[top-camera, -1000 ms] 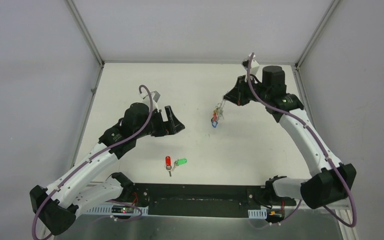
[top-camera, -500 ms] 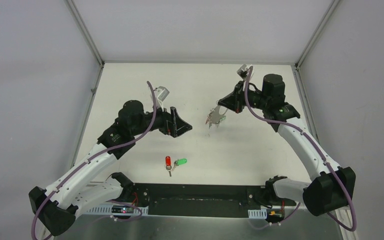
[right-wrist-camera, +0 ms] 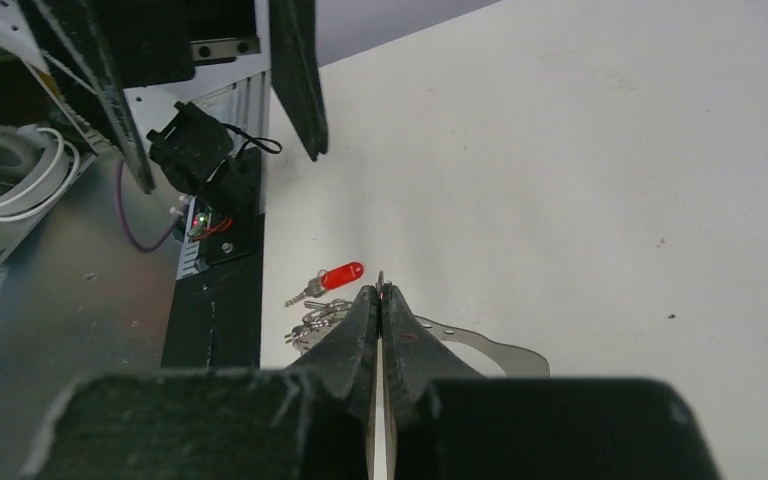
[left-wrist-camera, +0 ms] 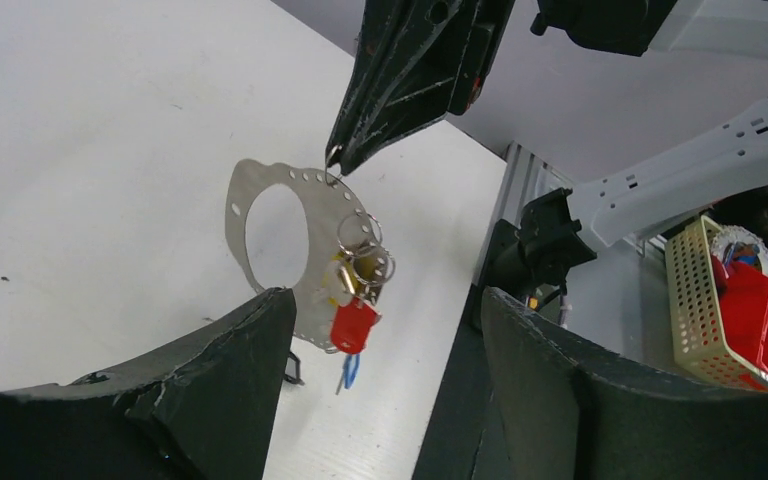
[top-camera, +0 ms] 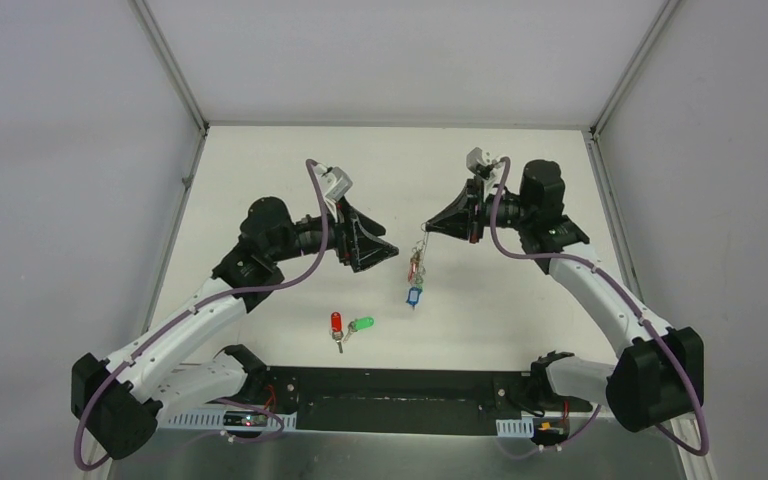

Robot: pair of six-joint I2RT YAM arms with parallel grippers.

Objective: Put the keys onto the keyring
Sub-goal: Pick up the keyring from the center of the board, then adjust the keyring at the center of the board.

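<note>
Right gripper (top-camera: pixel 428 228), jaws pressed together on the top rim of the keyring (left-wrist-camera: pixel 318 215), has moved a little sideways at the same height, and the ring still hangs clear of the table (top-camera: pixel 260 170) near its middle. Opposite it, the left gripper (top-camera: pixel 388 250) has come across to face the ring, jaws spread though narrowing slightly, with the ring just ahead of its fingers and untouched. I judge this a presentation: the ring is offered up so the left can steady it. It is a thin, flat grey loop of uneven outline with a large oval opening and small holes along its rim. Split rings (left-wrist-camera: pixel 360 235) on it carry a red-headed key (left-wrist-camera: pixel 353 325) and a blue-tagged key (left-wrist-camera: pixel 348 372). Two loose keys, red (top-camera: pixel 336 322) and green (top-camera: pixel 363 324), lie together near the table's near edge, not yet threaded.
</note>
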